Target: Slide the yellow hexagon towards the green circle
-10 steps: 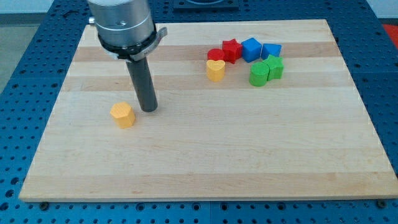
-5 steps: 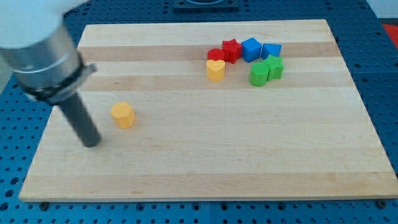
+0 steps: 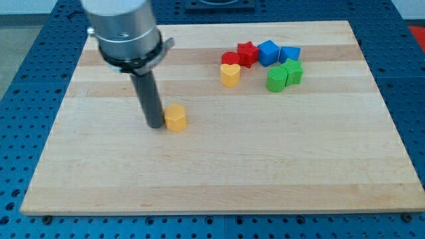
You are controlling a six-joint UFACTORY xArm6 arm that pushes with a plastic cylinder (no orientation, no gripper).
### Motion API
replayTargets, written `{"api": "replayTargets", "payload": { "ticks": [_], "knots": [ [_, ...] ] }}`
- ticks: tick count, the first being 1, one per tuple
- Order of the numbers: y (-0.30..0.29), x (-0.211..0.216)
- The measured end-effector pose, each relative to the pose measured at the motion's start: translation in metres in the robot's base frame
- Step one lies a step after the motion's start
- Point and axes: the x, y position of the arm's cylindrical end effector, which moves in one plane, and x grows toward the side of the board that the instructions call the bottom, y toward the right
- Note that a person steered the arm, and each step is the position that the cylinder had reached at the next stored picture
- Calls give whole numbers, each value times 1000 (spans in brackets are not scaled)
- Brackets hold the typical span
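Note:
The yellow hexagon [image 3: 176, 118] lies on the wooden board, left of the middle. My tip [image 3: 155, 125] touches its left side. The green circle [image 3: 276, 79] sits in the cluster at the view's upper right, well away to the right of the hexagon.
The cluster near the green circle holds a green block [image 3: 293, 71], a yellow heart [image 3: 230, 74], a red circle [image 3: 230, 59], a red block [image 3: 248, 53] and two blue blocks [image 3: 268, 52] [image 3: 289, 54]. The board's edge [image 3: 219, 207] runs along the view's bottom.
My tip swung round to the hexagon's left side and pushed it to the right and slightly up. The other blocks have not moved.

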Motion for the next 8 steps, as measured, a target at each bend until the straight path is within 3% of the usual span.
{"api": "replayTargets", "payload": {
  "ticks": [2, 5, 8],
  "knots": [
    [-6, 0],
    [66, 0],
    [84, 4]
  ]
}}
